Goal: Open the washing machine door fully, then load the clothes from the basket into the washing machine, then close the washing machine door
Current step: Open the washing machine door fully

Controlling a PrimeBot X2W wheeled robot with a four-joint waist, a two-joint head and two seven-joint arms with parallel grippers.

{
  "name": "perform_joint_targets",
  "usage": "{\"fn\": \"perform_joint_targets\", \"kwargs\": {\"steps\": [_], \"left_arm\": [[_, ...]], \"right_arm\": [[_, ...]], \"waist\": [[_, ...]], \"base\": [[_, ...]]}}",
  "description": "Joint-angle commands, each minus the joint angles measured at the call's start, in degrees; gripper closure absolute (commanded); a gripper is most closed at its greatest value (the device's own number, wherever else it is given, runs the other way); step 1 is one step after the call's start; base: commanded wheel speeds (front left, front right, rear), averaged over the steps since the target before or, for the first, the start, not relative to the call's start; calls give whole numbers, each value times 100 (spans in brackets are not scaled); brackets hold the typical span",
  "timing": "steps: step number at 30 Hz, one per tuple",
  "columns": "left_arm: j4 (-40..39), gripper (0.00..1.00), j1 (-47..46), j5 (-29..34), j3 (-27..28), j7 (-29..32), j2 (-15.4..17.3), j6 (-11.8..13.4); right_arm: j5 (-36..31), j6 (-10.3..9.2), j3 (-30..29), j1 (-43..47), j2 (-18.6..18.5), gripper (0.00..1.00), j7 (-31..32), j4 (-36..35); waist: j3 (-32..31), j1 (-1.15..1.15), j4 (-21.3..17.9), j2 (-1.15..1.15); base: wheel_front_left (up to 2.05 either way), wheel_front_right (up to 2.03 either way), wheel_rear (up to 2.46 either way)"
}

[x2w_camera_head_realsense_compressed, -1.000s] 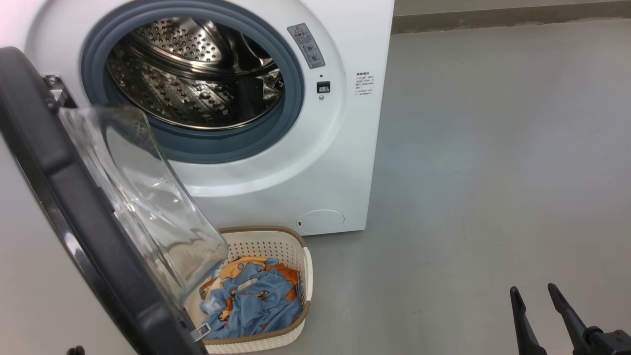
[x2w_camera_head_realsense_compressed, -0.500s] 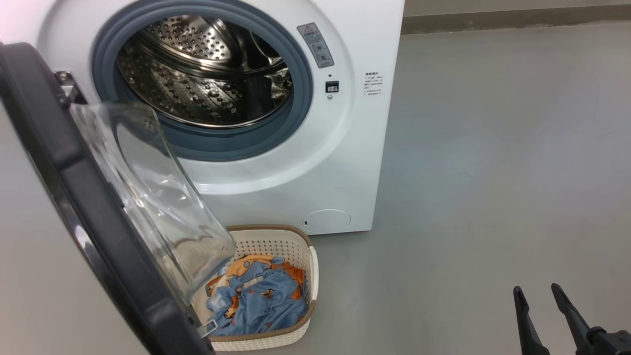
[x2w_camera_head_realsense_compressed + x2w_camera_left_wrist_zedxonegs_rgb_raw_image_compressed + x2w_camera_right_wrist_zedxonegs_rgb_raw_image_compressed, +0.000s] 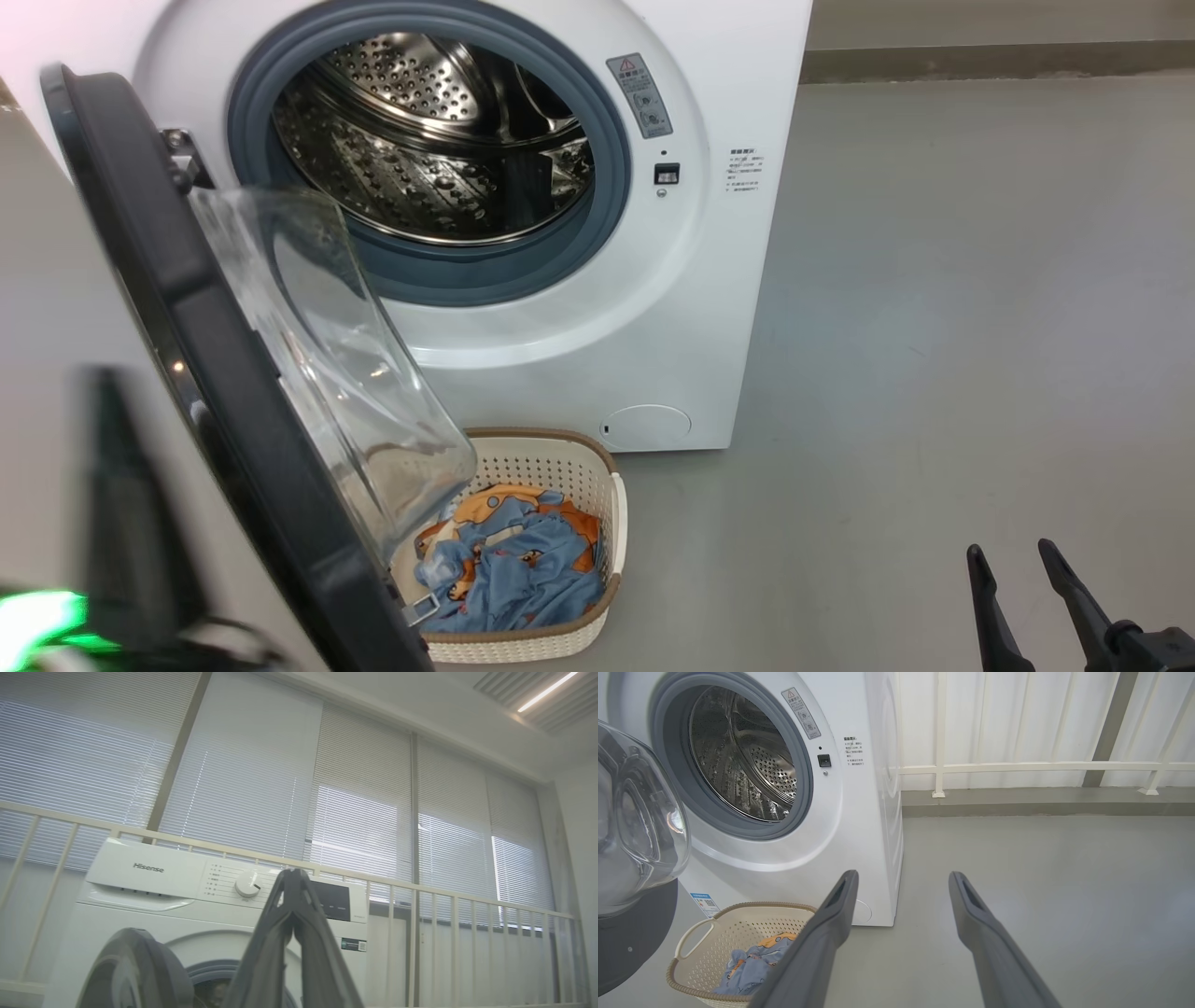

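Observation:
The white washing machine (image 3: 597, 355) stands with its steel drum (image 3: 439, 140) exposed. Its black washing machine door (image 3: 215, 373) is swung out to the left, and the clear glass bowl (image 3: 345, 373) overhangs the cream basket (image 3: 569, 467) on the floor in front. Blue and orange clothes (image 3: 523, 569) lie in the basket. My left gripper (image 3: 98, 387) is a dark blur left of the door, on its outer side. In the left wrist view that gripper (image 3: 293, 875) is shut on nothing and points up at the machine's control panel. My right gripper (image 3: 1008, 551) is open over bare floor, right of the basket (image 3: 691, 933).
Grey floor (image 3: 934, 327) stretches to the right of the machine. A white railing (image 3: 1017, 767) on a low kerb runs behind it, with blinds over the windows (image 3: 233, 788) above.
The whole head picture has shifted right, so the camera moved. My left gripper has risen into view at the lower left beside the door. The right gripper holds its place.

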Motion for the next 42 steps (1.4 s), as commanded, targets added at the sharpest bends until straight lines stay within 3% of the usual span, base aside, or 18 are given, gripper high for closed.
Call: {"fn": "perform_joint_targets", "kwargs": {"steps": [1,6,9,22,42], "left_arm": [[-242,100,-143,-88,-316,16,64,-70],[181,100,122,-510,-1671,542,64,-176],[488,100,268,-827,-1964,934,66,-42],[1340,100,613,-763,-1662,1557,211,696],[1887,100,585,-855,-1391,1385,180,1088]], "right_arm": [[-51,9,184,-104,-89,0,-69,-125],[-62,9,269,-138,-60,0,-69,-109],[-60,9,305,-157,-51,0,-69,-94],[-60,9,250,-138,-39,0,-69,-94],[-64,9,248,-130,-19,0,-69,-44]], "waist": [[1,0,29,0],[32,0,30,0],[51,0,15,0],[98,0,-30,0],[129,0,430,0]], "base": [[0,0,0],[0,0,0],[0,0,0],[0,0,0],[0,0,0]]}}
